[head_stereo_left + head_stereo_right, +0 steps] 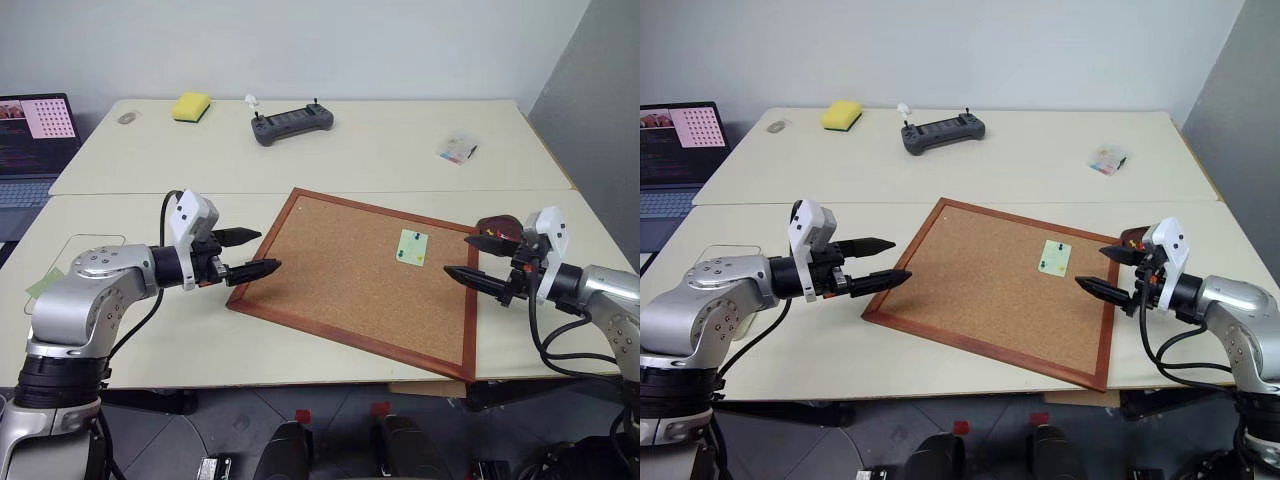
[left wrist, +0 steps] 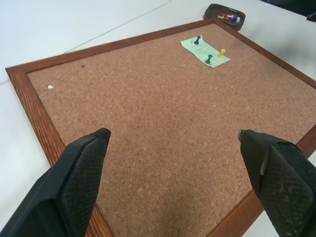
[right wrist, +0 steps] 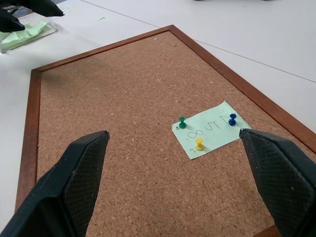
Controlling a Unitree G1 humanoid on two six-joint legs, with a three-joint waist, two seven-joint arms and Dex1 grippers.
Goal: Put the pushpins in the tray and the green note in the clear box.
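1. Green note is pinned flat on the corkboard by three pushpins, just ahead of the right gripper.
2. Right gripper is judged nearer; left gripper lies well apart across the board.
3. Both grippers' fingers are spread, nothing held.

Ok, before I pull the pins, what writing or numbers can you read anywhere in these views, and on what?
"8 5 7" or close to it: handwritten marks on the green note, seen at an angle between the pushpins, so the reading is uncertain.
Laptop screen: lines of text and a dotted grid, too small to read.
Controller and clear packet: no legible label.
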